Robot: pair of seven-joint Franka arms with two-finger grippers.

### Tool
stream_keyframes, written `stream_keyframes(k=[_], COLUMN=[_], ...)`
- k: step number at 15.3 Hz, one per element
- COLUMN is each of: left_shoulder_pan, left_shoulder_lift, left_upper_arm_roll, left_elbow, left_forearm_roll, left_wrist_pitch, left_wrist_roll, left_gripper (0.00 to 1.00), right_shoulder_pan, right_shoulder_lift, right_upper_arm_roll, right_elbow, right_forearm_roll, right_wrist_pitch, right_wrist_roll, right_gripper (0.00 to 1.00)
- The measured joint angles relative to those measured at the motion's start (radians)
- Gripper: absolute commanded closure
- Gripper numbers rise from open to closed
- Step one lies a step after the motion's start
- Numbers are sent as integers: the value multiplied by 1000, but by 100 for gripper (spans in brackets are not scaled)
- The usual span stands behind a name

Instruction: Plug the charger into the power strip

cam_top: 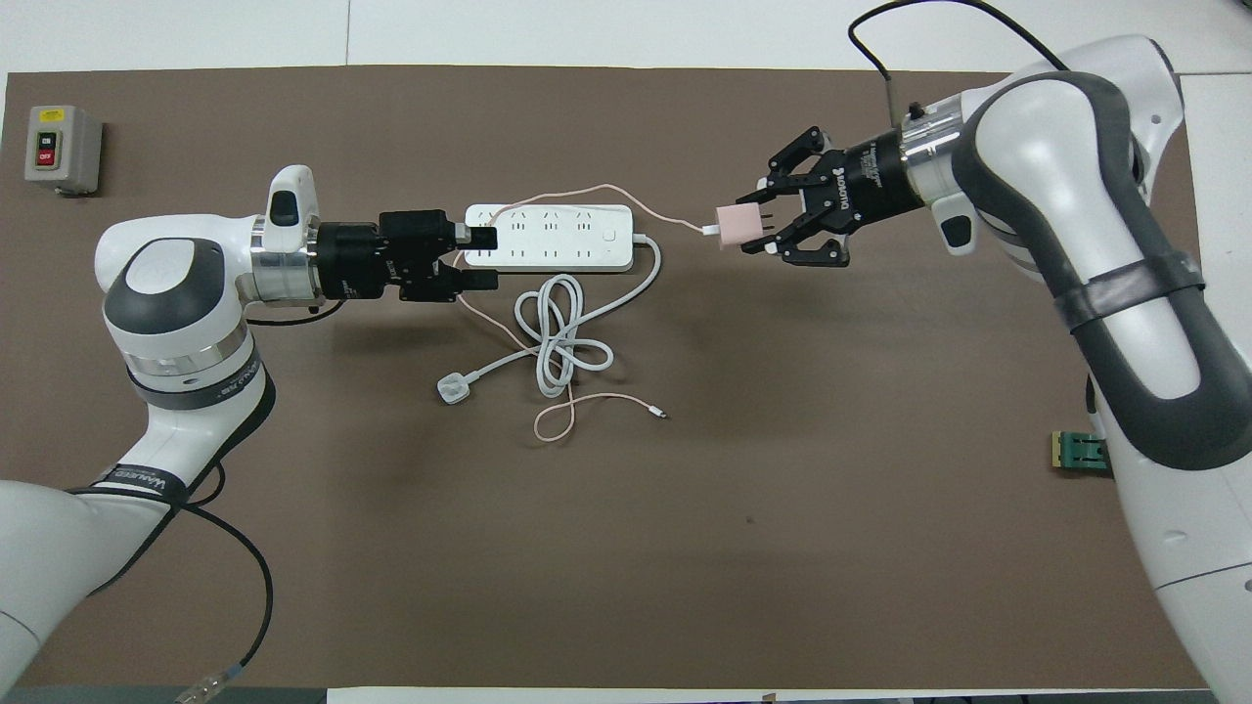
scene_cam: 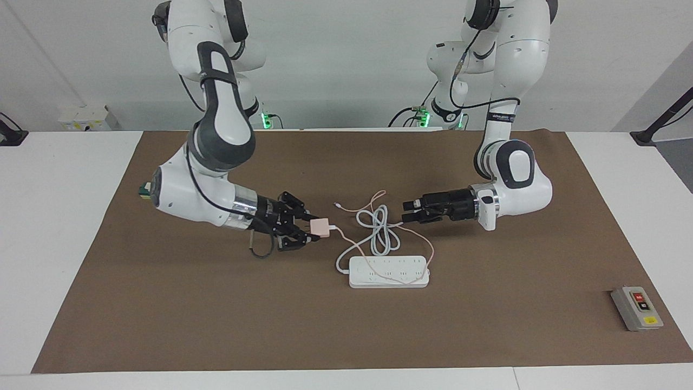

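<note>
Premises: a robotics laboratory or test bench. Two white industrial arms (scene_cam: 216,146) stand bolted at one edge of a white table (scene_cam: 54,216), their bases lit green. A brown mat (scene_cam: 346,325) covers the work surface. A grey switch box (scene_cam: 636,308) with red and yellow buttons rests on the mat. Bare white walls; dark bracket arms clamp to the table's ends. No domestic furnishings are seen.

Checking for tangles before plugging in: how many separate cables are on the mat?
2. The thin pink cable runs from the charger, across the power strip, to a loose end nearer the robots. The thick white cord lies coiled beside the strip, nearer the robots.
</note>
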Motion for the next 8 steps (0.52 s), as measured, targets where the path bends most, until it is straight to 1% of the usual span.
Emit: stream_keyframes(k=[3,8], left_shoulder_pan=[29,6], left_shoulder_lift=[8,61], left_upper_arm_roll=[8,-1], left_elbow=[9,62], left_forearm_roll=[-36,-70], left_wrist_pitch=[-60,-69], left_wrist_roll=[8,115], left_gripper=[0,0], right_shoulder_pan=[88,186], right_shoulder_lift=[3,15], right_upper_arm_roll=[0,0], right_elbow=[11,23], right_forearm_roll=[5,6], right_wrist_pitch=[82,193], right_wrist_roll=[53,133], right_gripper=[100,100])
